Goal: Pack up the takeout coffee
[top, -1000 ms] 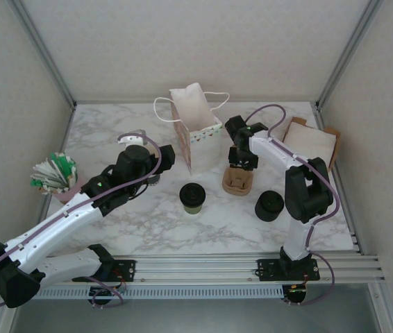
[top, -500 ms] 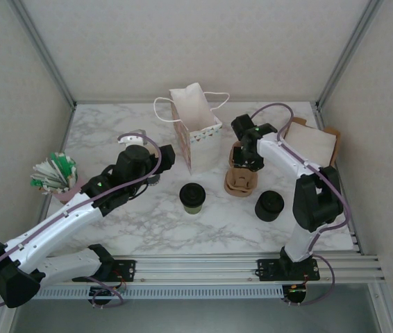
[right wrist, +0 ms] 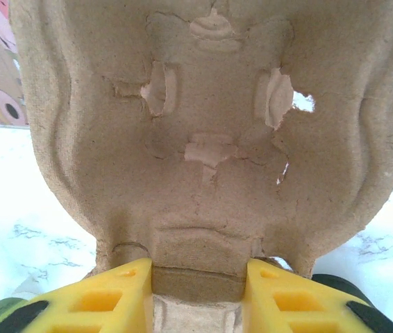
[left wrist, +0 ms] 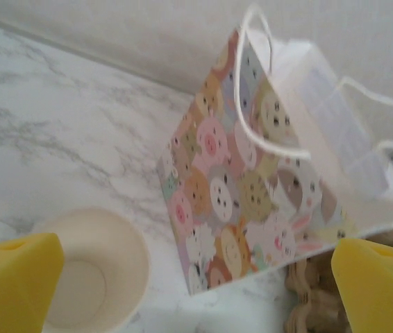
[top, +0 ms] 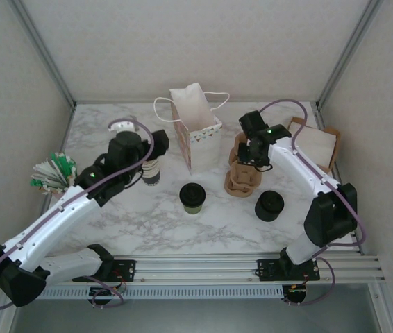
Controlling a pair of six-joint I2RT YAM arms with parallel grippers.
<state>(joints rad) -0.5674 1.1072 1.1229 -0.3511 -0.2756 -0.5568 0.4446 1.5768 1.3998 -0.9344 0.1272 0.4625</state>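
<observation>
Underneath it all: marble table [top: 113,222], its near edge partly hidden behind both arm bases.
Gift bag: animal-print paper bag [top: 195,126] stands open at upper centre; its inside is pale and its contents cannot be made out. The left wrist view cuts off its right side.
Flat box: brown box [top: 316,142] at the upper right with a pale top, partly covered by the right arm.
Cup carrier: moulded pulp cup carrier [top: 241,173] is tilted up on end, right of centre, with no cup in it. Whether its lower end touches the table cannot be told. Up close its edges run out of frame [right wrist: 210,125].
Packets: green-and-white paper packets [top: 53,172] at the left edge; what holds them is unclear.
Lid stack: squat black lid stack [top: 269,205], lower right of centre.
Cup stack: lidless cup stack [top: 151,172], left of the bag; the top cup is empty and cream inside [left wrist: 96,267].
Takeout coffee: takeout coffee [top: 193,197] stands upright on the table at lower centre, in front of the bag. It has a dark olive wall and a round black lid, and is well apart from both grippers.
Left gripper: left gripper [left wrist: 196,281] is spread wide, holding nothing, above the cup stack [top: 153,142].
Right gripper: right gripper [right wrist: 198,298] is clamped on the carrier's narrow middle.
</observation>
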